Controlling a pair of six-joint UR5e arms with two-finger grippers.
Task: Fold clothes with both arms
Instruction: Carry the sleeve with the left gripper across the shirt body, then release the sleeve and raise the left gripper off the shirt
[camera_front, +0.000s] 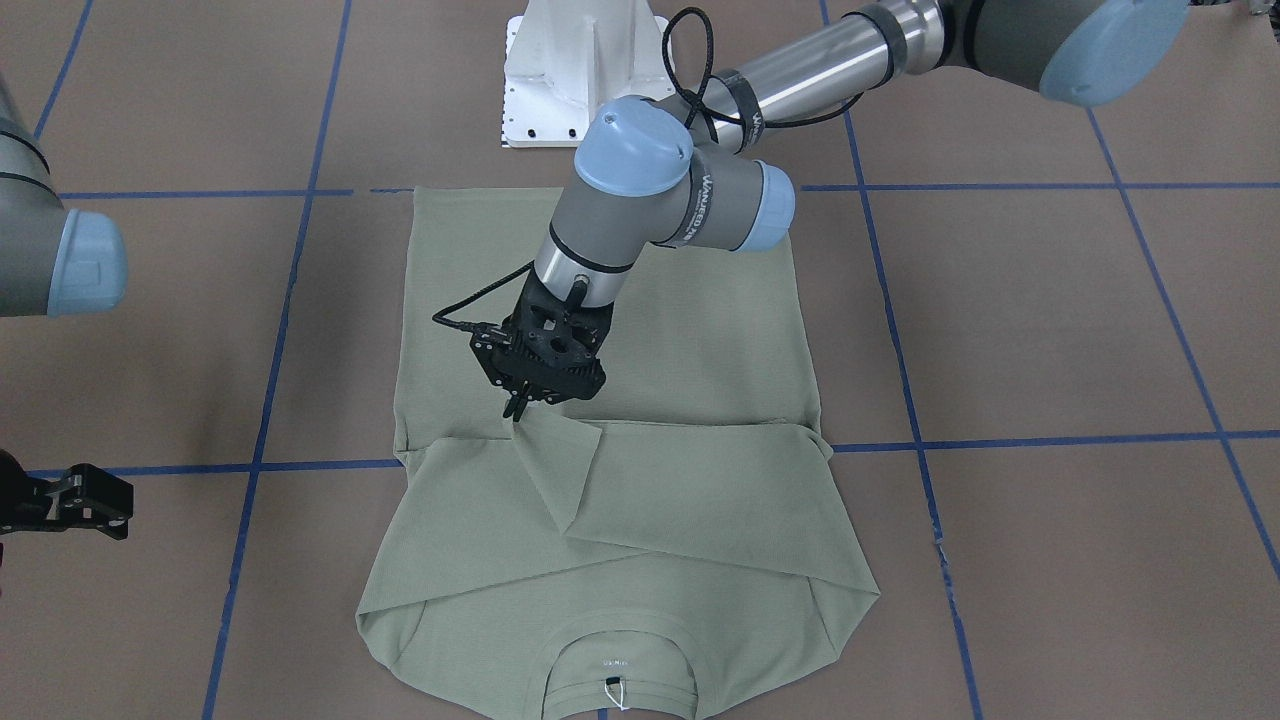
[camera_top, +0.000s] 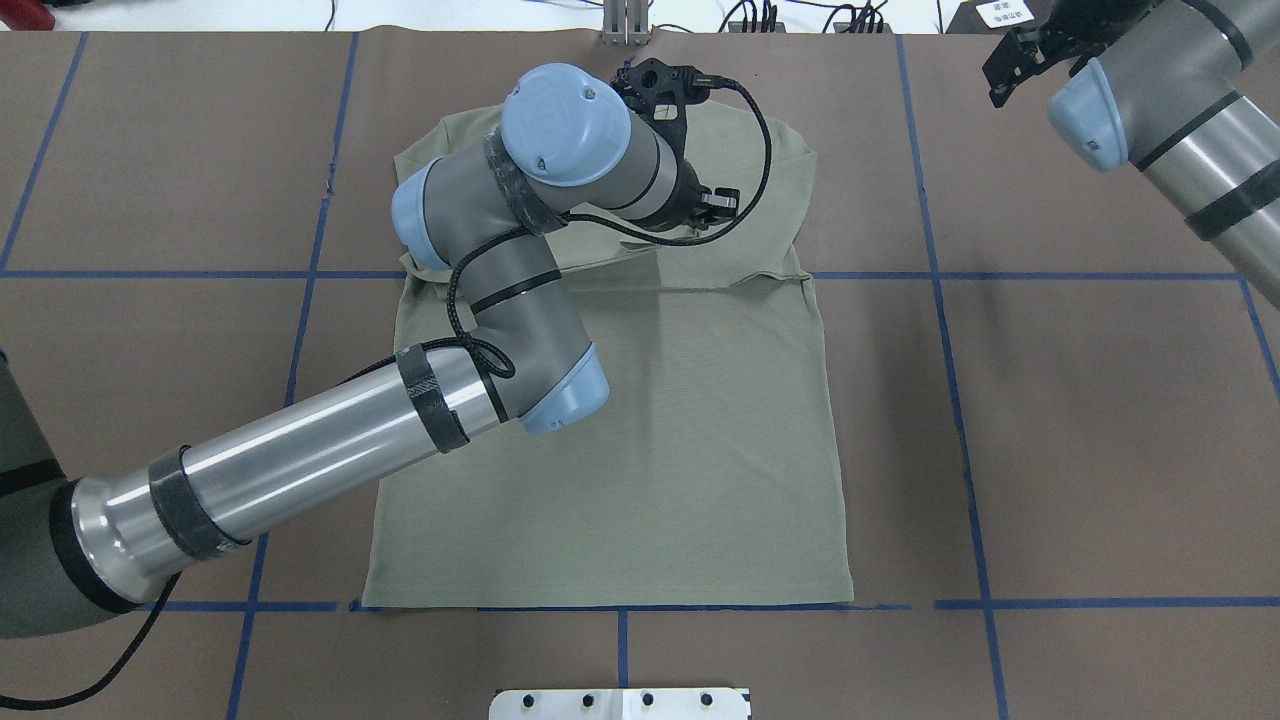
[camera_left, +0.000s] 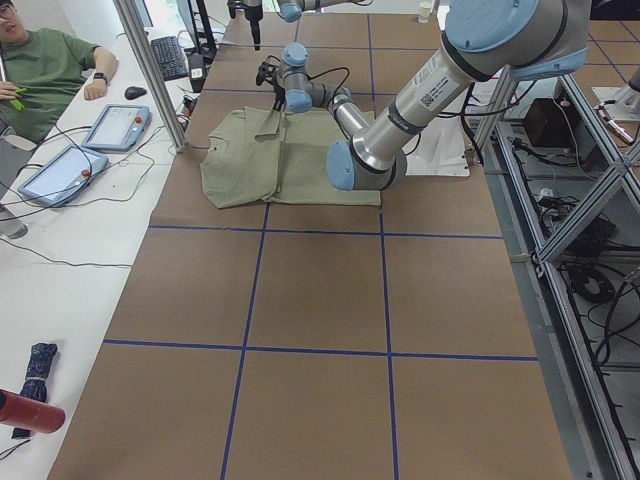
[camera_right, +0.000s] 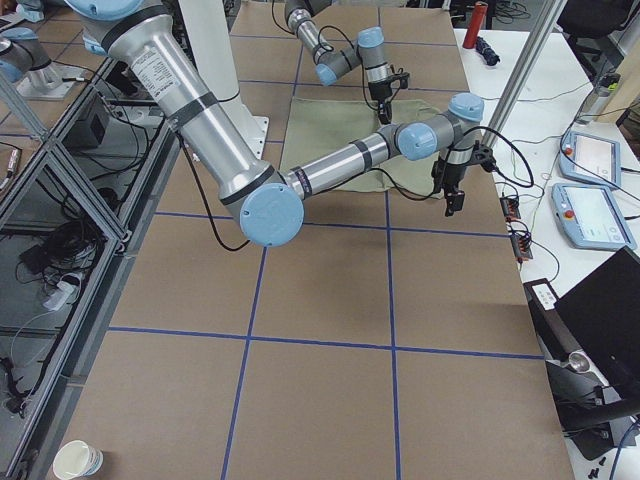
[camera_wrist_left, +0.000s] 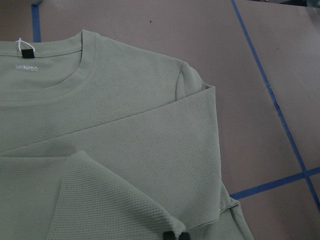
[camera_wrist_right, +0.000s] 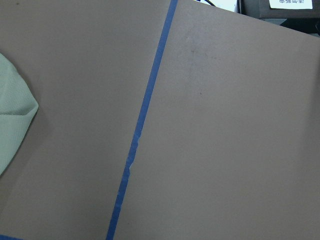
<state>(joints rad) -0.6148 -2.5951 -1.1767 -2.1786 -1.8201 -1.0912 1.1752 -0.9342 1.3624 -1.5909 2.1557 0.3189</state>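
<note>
Your left gripper (camera_front: 517, 404) is pinching closed on the cuff of the sleeve (camera_front: 562, 468), directly above the shirt (camera_front: 700, 340). The shirt is lying flat on the table (camera_front: 1050, 330), its long axis running from the robot out to the collar (camera_front: 620, 652). Your right gripper (camera_front: 75, 497) is hanging well apart, off the shirt's side, and it is wide open.

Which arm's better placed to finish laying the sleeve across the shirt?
Left. The left hand pinches the sleeve cuff over the shirt middle; the right hand hangs beyond the shirt's edge, over table.
</note>
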